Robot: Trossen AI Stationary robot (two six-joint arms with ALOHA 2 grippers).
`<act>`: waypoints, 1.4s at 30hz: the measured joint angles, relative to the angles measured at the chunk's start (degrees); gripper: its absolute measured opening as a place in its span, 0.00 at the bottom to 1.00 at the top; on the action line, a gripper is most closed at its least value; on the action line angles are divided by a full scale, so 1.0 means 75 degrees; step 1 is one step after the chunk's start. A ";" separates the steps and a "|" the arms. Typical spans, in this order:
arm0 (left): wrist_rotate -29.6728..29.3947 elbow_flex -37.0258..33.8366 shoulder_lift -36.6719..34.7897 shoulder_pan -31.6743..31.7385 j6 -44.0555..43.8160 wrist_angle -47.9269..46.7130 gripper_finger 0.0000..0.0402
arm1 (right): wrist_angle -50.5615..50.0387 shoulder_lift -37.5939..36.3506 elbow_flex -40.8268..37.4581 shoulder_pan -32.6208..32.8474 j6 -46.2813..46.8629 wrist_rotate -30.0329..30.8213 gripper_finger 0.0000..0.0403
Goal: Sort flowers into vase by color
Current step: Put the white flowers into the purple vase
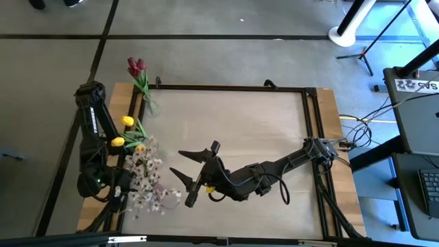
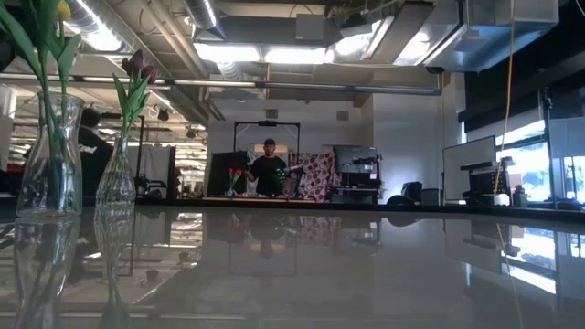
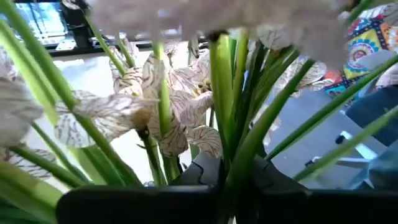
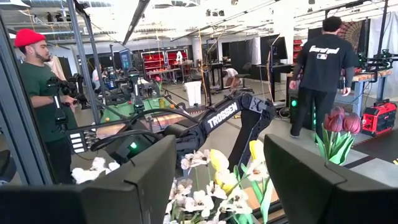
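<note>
In the high view, dark red tulips [image 1: 136, 66] stand in a glass vase [image 2: 117, 174] at the table's far left. Yellow tulips [image 1: 123, 132] stand in a second glass vase [image 2: 50, 155] nearer the front. A spray of tiny white blossoms [image 1: 147, 180] spreads over the near left corner, with my left gripper [image 1: 122, 192] shut on its green stalks. My right gripper [image 1: 184, 177] hovers open over the table's middle and points at the flowers. Its fingers [image 4: 137, 186] frame the white and yellow blooms [image 4: 217, 180] from a distance. My left gripper pinches a bundle of several thin green stalks [image 3: 233, 155] of the white spray between its two fingers [image 3: 205, 171]. The stalks run on past the fingers, and the white blossoms [image 3: 180, 118] fan out beyond them. Where the stalks' lower ends are does not show.
The table is a pale board in a dark frame [image 1: 233, 88] with wooden edges. Bare board lies to the right of the flowers, crossed by my right arm [image 1: 274, 168]. People stand in the room beyond the table [image 4: 323, 68], and cables and stands sit off the right edge [image 1: 370, 130].
</note>
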 joint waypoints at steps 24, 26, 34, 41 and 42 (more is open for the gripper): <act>-0.0686 0.0542 -0.0303 -0.0748 -0.0810 -0.0843 0.18 | 0.0004 0.0003 0.0000 -0.0006 0.0001 0.0015 0.60; -0.0679 0.0542 -0.0306 -0.0817 -0.0910 -0.0895 0.18 | 0.0003 0.0003 0.0000 -0.0006 0.0000 0.0017 0.60; -0.0820 0.0545 -0.0289 -0.0905 -0.1776 -0.1599 0.03 | 0.0003 0.0003 0.0000 -0.0006 0.0003 0.0023 0.60; -0.0971 0.0333 -0.0284 -0.1130 -0.2088 -0.1720 0.01 | 0.0002 0.0003 0.0000 -0.0005 0.0003 0.0143 0.60; -0.1015 0.0284 -0.0283 -0.1191 -0.2194 -0.1715 0.01 | 0.0000 0.0003 0.0000 0.0003 0.0003 0.0155 0.60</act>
